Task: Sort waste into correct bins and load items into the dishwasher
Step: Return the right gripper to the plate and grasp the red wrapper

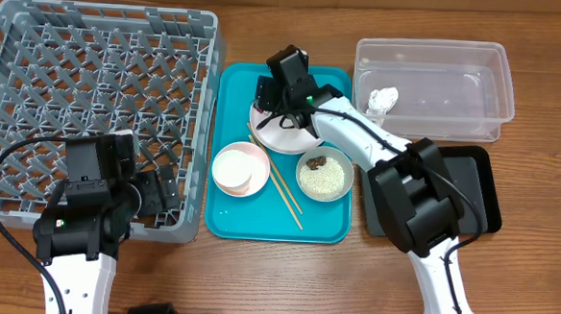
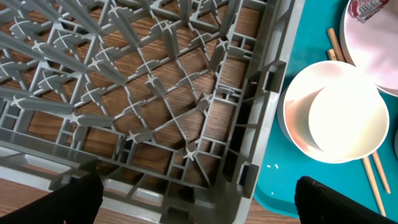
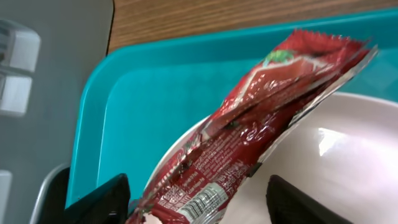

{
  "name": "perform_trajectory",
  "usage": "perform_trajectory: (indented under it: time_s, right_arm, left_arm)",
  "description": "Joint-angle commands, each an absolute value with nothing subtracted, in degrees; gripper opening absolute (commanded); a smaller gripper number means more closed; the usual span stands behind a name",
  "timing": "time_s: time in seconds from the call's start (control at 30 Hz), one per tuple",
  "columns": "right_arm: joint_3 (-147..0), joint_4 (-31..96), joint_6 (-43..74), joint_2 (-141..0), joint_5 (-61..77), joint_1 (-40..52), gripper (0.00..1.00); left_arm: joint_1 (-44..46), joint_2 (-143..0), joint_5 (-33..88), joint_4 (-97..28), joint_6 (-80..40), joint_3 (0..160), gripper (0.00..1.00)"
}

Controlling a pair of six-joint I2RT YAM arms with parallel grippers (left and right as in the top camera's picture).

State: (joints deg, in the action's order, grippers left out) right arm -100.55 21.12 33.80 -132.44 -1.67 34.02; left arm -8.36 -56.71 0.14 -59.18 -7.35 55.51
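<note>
At the far edge of the teal tray (image 3: 155, 93), the right gripper (image 3: 196, 202), jaws spread, straddles the red wrapper (image 3: 273, 106) on the white plate (image 3: 336, 162); a firm mid-length pinch looks wisest.

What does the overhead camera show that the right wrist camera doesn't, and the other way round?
Overhead only: the clear tub with a tissue, the black tray, the chopsticks. Right wrist only: a red snack wrapper, close up, between the fingers of the right claw. Both: the grey dish rack, the teal tray and the white plate.
</note>
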Motion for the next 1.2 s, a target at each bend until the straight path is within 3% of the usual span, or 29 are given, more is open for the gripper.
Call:
perform_trajectory:
  time_s: [0.0,0.2,0.5,0.77,0.83,0.9,1.0,1.03,1.13,1.17]
  right_arm:
    - [-100.55,21.39,34.57,-132.57,-1.39,34.50,0.59]
    - [-100.55,25.58,34.59,-132.57,-1.39,34.50,0.31]
    - [-101.10,26.94,34.52,-131.28,-1.39,34.13,0.04]
    - [-101.12,28.42,34.35,-125.16,-1.39,32.14,0.04]
    - [-101.12,28.42,34.35,-124.27,-1.13,31.81,0.18]
    - [-101.12,28.49,34.33,-124.07,0.19,31.79,0.17]
    - [-101.10,30.15,34.59,-124.07,0.71,31.81,0.09]
    - [-101.10,30.17,34.59,-124.07,0.75,31.88,0.12]
    - [-101.10,28.42,34.54,-124.07,0.71,31.90,0.50]
    - [-101.10,27.38,34.54,-124.07,0.69,31.90,0.56]
  left_arm:
    - [-8.60,-56.90,0.03,-59.31,-7.75,56.84,1.00]
    - [-8.60,-56.90,0.03,-59.31,-7.75,56.84,1.00]
    - [-8.60,-56.90,0.03,-59.27,-7.75,56.84,1.00]
    - [-8.60,-56.90,0.01,-59.29,-7.75,56.84,1.00]
    - [-8.60,-56.90,0.01,-59.11,-7.75,56.84,1.00]
    - [-8.60,-56.90,0.01,-58.89,-7.75,56.84,1.00]
    - [-8.60,-56.90,0.03,-58.92,-7.75,56.84,1.00]
    - [-8.60,-56.90,0.03,-58.89,-7.75,56.84,1.00]
    - [-8.60,-56.90,0.01,-58.65,-7.75,56.84,1.00]
    - [-8.60,-56.90,0.01,-58.57,-7.75,56.84,1.00]
